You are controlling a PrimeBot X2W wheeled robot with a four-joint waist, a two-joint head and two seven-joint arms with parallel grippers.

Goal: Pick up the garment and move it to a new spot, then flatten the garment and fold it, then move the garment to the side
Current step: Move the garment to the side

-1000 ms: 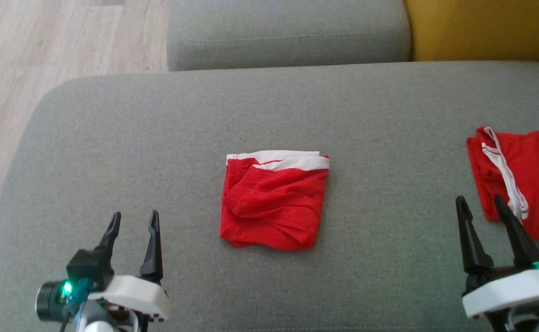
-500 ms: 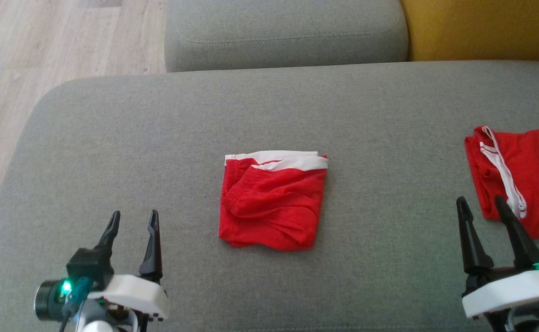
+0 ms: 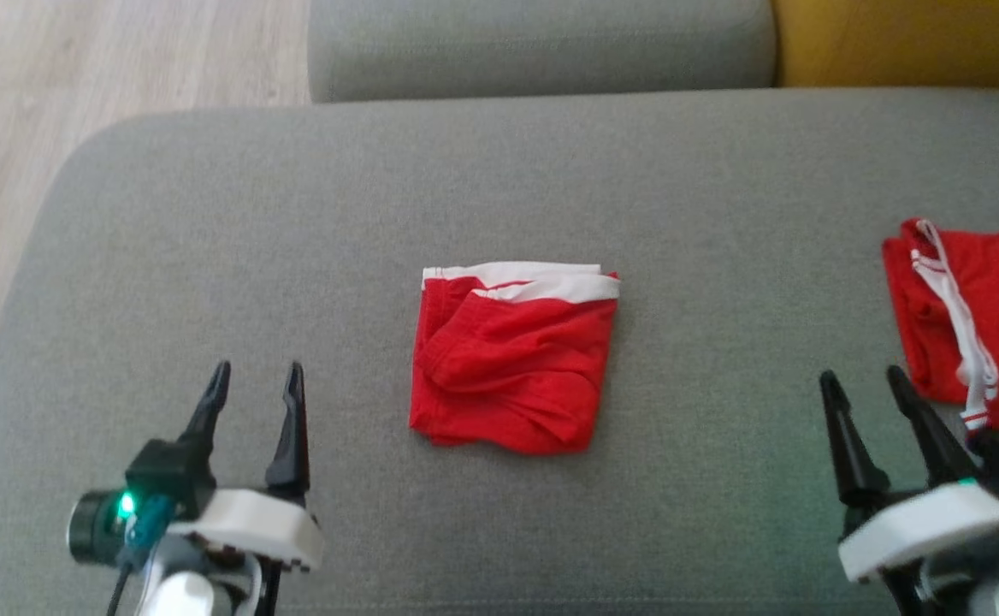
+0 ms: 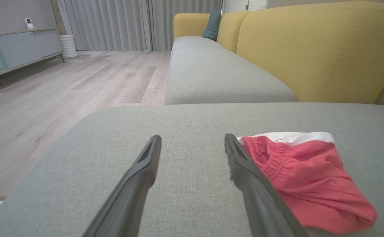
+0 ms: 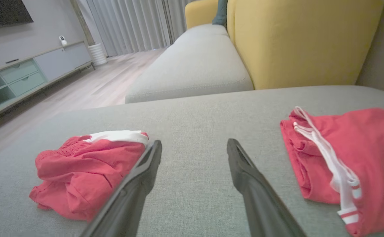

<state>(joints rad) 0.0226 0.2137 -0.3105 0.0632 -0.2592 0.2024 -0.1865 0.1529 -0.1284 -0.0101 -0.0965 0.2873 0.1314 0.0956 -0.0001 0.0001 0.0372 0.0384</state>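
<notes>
The garment (image 3: 512,368) is a red pair of shorts with a white waistband, folded into a rough square in the middle of the grey cushion (image 3: 209,214). In the left wrist view the garment (image 4: 307,177) lies just right of my right-hand finger. In the right wrist view the garment (image 5: 80,171) lies left of the fingers. My left gripper (image 3: 257,368) (image 4: 192,136) stands open and empty to the garment's left, apart from it. My right gripper (image 3: 860,373) (image 5: 194,141) is open and empty to its right, over bare cushion.
A second red garment (image 3: 978,325) (image 5: 359,148) with white drawstrings lies at the cushion's right edge, just beyond my right gripper. A grey sofa seat (image 3: 534,51) and yellow backrest (image 3: 910,43) lie beyond. Wooden floor (image 3: 80,68) is past the cushion's left edge.
The head view has shifted a little, so everything sits slightly higher. My right gripper has drifted a bit left, away from the second red garment. Both grippers stay open; the garment has not moved.
</notes>
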